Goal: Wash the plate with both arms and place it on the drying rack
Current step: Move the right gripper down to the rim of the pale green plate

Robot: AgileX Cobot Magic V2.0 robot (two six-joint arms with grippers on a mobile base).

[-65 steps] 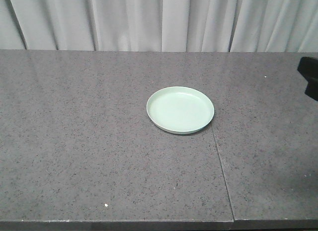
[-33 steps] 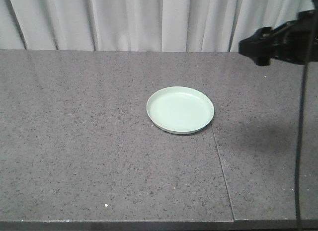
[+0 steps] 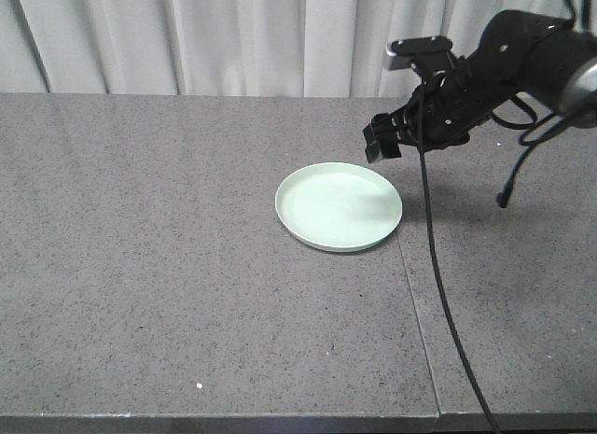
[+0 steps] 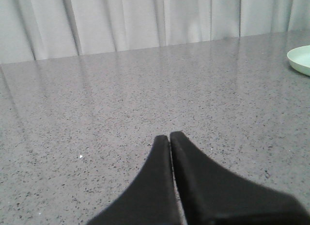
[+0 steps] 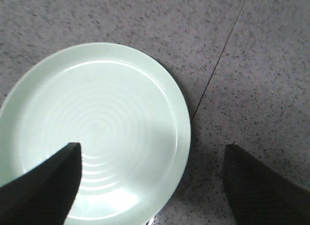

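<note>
A pale mint-green plate lies flat on the grey speckled counter, a little right of centre. My right gripper hangs open just above the plate's back right rim, on a black arm reaching in from the right. In the right wrist view the plate fills the left half, and the right gripper straddles its near right rim with jaws wide apart. My left gripper is shut with nothing between its fingers, low over bare counter; the plate's edge shows at far right. The drying rack is out of view.
A seam in the counter runs from beside the plate to the front edge. A black cable hangs from the right arm down across the counter. White curtains close off the back.
The right arm has swung in from the right edge to above the plate's back right rim. The plate has not moved.
</note>
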